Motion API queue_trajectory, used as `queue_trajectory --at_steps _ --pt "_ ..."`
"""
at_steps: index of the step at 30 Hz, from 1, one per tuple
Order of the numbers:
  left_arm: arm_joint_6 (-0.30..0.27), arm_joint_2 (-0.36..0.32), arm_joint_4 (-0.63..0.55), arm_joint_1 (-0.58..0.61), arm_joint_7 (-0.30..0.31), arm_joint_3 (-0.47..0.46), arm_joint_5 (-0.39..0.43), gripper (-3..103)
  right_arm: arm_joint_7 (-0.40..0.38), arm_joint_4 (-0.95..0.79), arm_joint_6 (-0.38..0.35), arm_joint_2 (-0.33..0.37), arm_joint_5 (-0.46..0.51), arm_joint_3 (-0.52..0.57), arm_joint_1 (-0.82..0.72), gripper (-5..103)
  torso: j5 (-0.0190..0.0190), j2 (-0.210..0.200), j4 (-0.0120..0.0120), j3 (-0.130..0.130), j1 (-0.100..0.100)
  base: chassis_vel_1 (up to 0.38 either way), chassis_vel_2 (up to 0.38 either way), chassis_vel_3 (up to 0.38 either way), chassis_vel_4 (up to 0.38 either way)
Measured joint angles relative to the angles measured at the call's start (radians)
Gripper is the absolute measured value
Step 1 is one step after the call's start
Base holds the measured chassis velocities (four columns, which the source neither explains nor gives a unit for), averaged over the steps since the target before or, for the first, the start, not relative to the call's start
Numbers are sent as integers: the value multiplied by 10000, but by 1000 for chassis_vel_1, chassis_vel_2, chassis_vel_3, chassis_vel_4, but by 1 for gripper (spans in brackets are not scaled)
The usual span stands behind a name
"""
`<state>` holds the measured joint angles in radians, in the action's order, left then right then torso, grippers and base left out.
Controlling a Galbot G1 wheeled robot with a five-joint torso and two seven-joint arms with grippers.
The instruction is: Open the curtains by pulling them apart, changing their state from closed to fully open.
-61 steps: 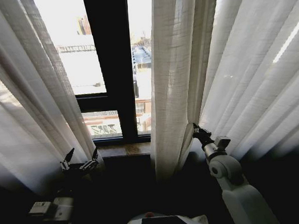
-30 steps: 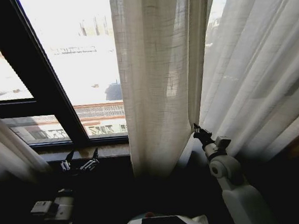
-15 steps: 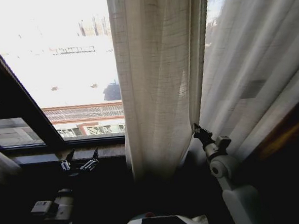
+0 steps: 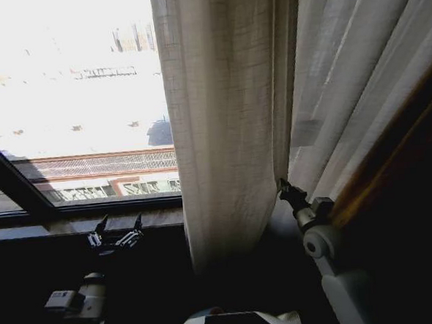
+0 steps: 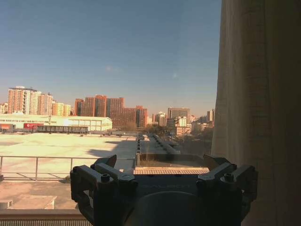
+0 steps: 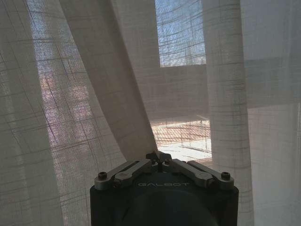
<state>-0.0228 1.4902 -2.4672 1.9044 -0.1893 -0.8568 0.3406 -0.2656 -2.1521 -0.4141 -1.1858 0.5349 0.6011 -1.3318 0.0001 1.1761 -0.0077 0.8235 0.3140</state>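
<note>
Curtains (image 4: 229, 132) hang bunched right of bare glass; right claw (image 4: 282, 187) pinched closed on their edge, left claw (image 4: 117, 228) spread wide, holding nothing.

two grippers: the left gripper (image 4: 117, 230) with two spread fingers, held low by the window sill (image 4: 29, 231), and the right gripper (image 4: 285, 189) with its two fingers closed together against the fabric; one gathered curtain panel (image 4: 224, 117) at centre, with more pleated sheer curtain (image 4: 351, 87) to its right; one black window-frame bar (image 4: 16, 187).
</note>
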Motion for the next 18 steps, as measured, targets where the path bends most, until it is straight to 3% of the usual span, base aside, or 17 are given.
queue_trajectory --at_steps 18 --pt "5 -3 -40 -9 -1 0 -3 100 13 2 2 -17 -15 -38 -23 0 0 -1 1 0 0 -357 -348 360 356"
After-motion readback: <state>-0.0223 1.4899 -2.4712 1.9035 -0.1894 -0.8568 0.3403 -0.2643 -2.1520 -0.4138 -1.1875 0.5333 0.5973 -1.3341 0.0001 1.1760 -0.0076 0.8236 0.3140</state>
